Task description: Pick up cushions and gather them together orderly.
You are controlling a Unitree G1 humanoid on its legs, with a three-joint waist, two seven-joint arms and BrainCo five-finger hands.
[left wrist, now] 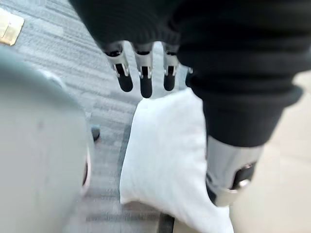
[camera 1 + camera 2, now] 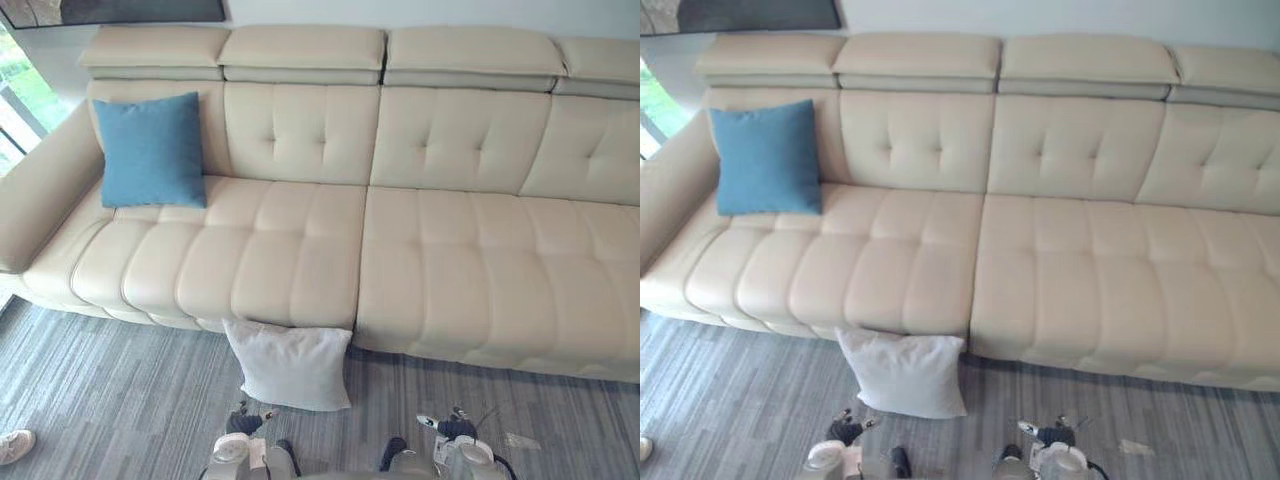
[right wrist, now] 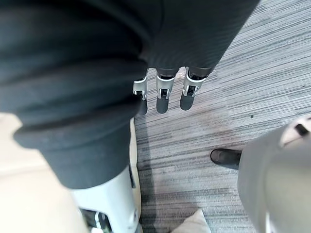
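Grey carpeted floor (image 2: pixel 100 390) ran before beige sofa (image 2: pixel 450 260). Blue cushion (image 2: pixel 152 150) stood propped in the seat's left corner against the backrest. White cushion (image 2: pixel 293 365) sat on the floor, leaning on sofa's front edge, likely the first pickup. Left robot hand (image 1: pixel 146 80) hung just short of it, fingers straight, empty; right robot hand (image 3: pixel 163 94) likewise, over floor.

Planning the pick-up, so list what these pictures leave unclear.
Sofa: right end cut off by both eye views' edge.
White cushion: one side hidden by the left hand in its wrist view.
Pale scrap on the carpet: too small to identify.
Shoe: mostly cut off by the left eye view's edge.
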